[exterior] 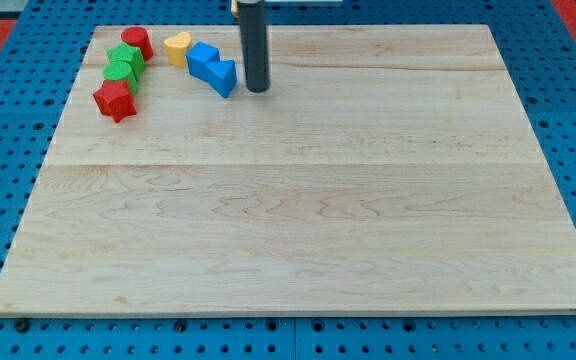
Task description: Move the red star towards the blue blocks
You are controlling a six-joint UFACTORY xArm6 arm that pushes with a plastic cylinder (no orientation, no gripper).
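The red star (115,100) lies near the board's upper left, below the green blocks. Two blue blocks sit to its right: a blue cube-like block (203,60) and a blue triangular block (224,77), touching each other. My tip (257,90) stands just right of the blue triangular block, a small gap apart, and far right of the red star. The rod rises from it to the view's top.
A red block (137,42), two green blocks (126,56) (120,73) and a yellow heart-like block (177,47) cluster at the upper left. The wooden board (298,200) rests on a blue pegboard surface.
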